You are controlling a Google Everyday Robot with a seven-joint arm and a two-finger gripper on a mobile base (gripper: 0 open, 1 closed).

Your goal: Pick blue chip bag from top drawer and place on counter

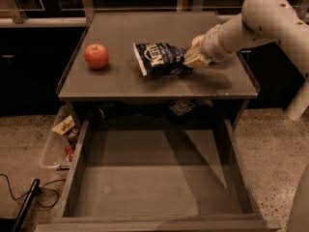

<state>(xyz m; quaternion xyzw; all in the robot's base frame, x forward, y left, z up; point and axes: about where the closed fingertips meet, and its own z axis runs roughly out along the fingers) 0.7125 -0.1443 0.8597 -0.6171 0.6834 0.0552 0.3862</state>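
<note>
one blue chip bag (pixel 157 57) on counter (pixel 120 86), upper centre, gripper (pixel 193 59) at its right edge. cannot tell if clamped. could drag it off retreating.

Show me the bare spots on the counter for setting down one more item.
Free: the counter behind the apple and blue chip bag, the gap between them, and the front strip. Crowded: right-centre, where the gripper sits at the bag's end.

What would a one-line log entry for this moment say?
blue chip bag: on counter | gripper: at bag's right end | top drawer: open | apple: on counter, left of bag
</note>
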